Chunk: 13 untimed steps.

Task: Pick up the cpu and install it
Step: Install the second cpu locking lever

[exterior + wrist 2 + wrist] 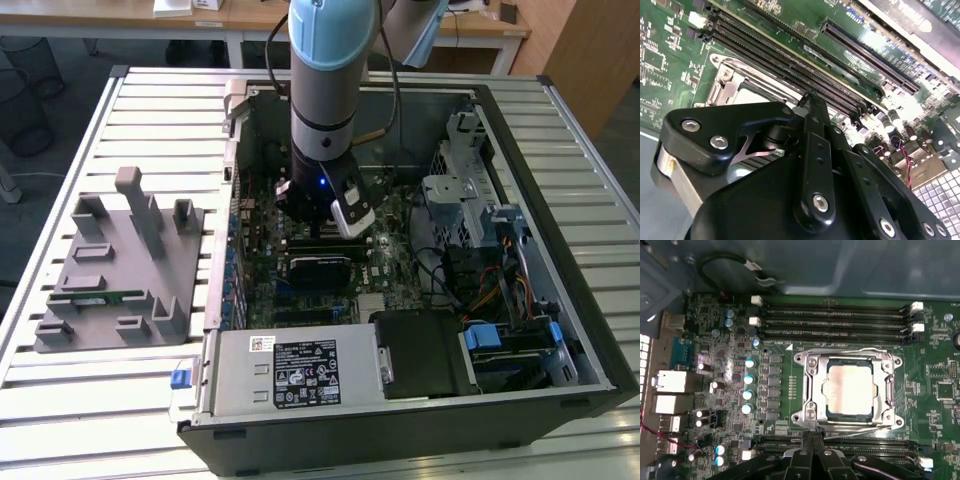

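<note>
The cpu (849,390), a square chip with a pale silvery top, lies flat inside the metal-framed socket (809,390) on the green motherboard in the first wrist view. A pale corner of it (747,94) shows past the gripper's black linkage in the second wrist view. My gripper (812,436) hovers just beside the socket frame's edge, its two black fingers pressed together with nothing between them. From the exterior view, the gripper (322,225) hangs low inside the open computer case, over the middle of the board.
Rows of black memory slots (832,320) run on both sides of the socket. The case walls (540,250), drive cage and cable bundles surround the board. A grey fixture (110,270) with a green memory stick (95,297) sits on the slatted table at the exterior view's left.
</note>
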### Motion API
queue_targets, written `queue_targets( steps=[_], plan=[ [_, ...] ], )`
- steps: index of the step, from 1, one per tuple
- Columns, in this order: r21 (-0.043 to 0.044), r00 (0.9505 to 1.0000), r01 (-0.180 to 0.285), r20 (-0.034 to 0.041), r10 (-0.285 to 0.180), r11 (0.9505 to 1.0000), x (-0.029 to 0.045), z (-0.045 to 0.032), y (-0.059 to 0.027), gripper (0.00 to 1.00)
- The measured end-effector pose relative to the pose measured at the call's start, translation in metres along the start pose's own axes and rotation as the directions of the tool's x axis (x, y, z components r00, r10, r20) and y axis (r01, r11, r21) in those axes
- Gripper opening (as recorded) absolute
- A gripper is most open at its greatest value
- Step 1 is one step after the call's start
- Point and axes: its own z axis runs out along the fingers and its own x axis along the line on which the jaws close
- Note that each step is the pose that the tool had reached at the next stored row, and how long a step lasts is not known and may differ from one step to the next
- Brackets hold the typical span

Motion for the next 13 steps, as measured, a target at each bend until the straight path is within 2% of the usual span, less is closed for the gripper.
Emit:
queue_targets(
  steps=[2,8,13],
  plan=[
    [-0.0141,1.0000,0.000,0.0002,0.000,0.9999,0.0004,0.0003,-0.0025,0.11],
    [-0.0398,1.0000,0.000,0.0007,0.000,0.9992,0.0022,0.0016,-0.0090,0.11],
    [-0.0646,1.0000,0.000,0.0014,0.000,0.9979,0.0044,0.0029,-0.0119,0.11]
  ],
)
